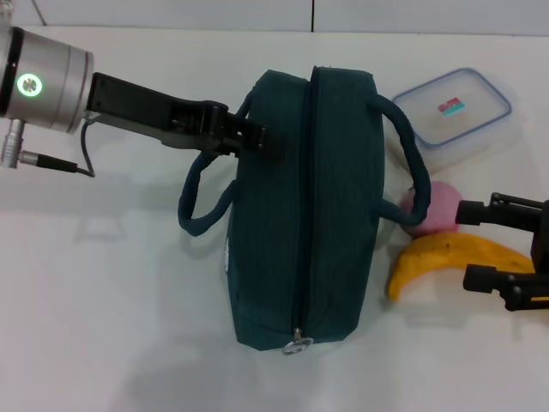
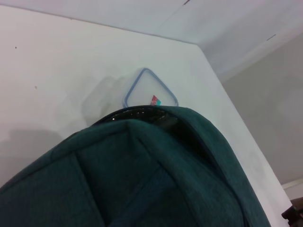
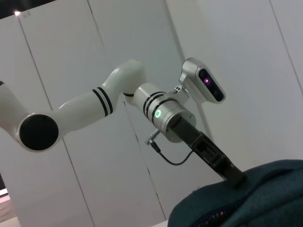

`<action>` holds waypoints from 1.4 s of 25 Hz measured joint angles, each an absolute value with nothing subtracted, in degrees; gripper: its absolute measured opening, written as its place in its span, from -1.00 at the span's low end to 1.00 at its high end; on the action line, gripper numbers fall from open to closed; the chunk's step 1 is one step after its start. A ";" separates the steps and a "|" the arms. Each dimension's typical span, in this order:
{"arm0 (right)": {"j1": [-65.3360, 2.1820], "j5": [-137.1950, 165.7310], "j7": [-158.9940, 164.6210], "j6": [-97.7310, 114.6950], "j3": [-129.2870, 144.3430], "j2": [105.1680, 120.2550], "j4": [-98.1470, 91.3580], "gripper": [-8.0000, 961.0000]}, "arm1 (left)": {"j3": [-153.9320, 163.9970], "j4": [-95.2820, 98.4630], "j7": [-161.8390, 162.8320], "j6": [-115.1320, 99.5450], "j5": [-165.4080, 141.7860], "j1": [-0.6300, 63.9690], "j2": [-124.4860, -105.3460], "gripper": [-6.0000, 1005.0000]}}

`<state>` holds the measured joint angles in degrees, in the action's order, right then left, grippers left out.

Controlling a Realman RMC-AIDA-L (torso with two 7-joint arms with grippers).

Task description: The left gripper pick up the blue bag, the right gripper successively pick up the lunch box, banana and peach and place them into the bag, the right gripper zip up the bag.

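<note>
One blue bag [image 1: 300, 215] stands upright in the middle of the white table [image 1: 103, 300], zipper open along its top with the metal ring [image 1: 297, 346] at the end nearest me. I see my left gripper [image 1: 253, 133] reaching in from the left, its tips against the bag's far upper edge by the left rope handle [image 1: 202, 202]; whether the fingers have closed on fabric I cannot tell. To the bag's right sit three items: the lunch box [image 1: 455, 107] farthest back, the peach [image 1: 433, 208] tucked just under the right rope handle [image 1: 412, 163], and the banana [image 1: 450, 257] nearest. My right gripper [image 1: 480, 245] waits at the right edge, fingers spread wide, one beside the peach and one beside the banana's end.
</note>
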<state>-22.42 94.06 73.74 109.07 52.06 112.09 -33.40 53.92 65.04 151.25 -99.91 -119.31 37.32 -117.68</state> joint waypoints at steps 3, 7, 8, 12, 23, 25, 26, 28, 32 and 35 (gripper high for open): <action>-22.12 93.78 73.68 109.29 52.03 112.11 -33.40 0.78 | 54.00 65.02 150.99 -99.89 -119.40 37.19 -117.66 0.31; -22.06 94.03 73.66 109.68 52.03 112.00 -33.19 0.78 | 53.88 64.97 150.95 -99.83 -119.44 37.05 -117.64 -0.03; -22.03 94.05 73.66 109.69 52.03 112.00 -32.97 0.78 | 53.82 64.96 150.95 -99.78 -119.45 37.01 -117.63 -0.10; -21.88 93.98 73.66 110.33 52.03 112.17 -32.64 0.78 | 53.91 64.69 150.96 -99.38 -119.45 36.82 -117.60 -0.49; -22.98 86.82 81.20 109.90 40.43 112.28 -22.79 0.78 | 53.79 64.15 149.38 -97.76 -120.38 36.64 -117.98 -0.90; -22.80 85.41 87.49 104.52 30.73 111.96 -17.62 0.78 | 53.60 64.16 148.37 -97.58 -120.46 36.52 -117.99 -0.90; -22.52 85.23 89.45 102.18 27.56 111.85 -16.16 0.78 | 53.62 64.15 147.89 -97.43 -120.46 36.43 -118.02 -0.90; -22.37 85.23 90.74 99.99 25.65 111.84 -15.33 0.78 | 53.61 64.16 146.77 -96.96 -120.52 36.18 -118.07 -0.90; -21.68 85.21 95.28 89.09 18.91 112.12 -12.78 0.78 | 53.58 64.13 144.51 -96.30 -120.60 35.63 -118.23 -0.90; -22.06 85.37 97.41 82.39 18.89 111.95 -12.72 0.78 | 53.66 64.10 143.02 -96.24 -120.40 35.41 -118.29 -0.90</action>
<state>-22.06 85.37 97.41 82.39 18.90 111.95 -12.72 53.65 64.10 143.02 -96.24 -120.40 35.41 -118.29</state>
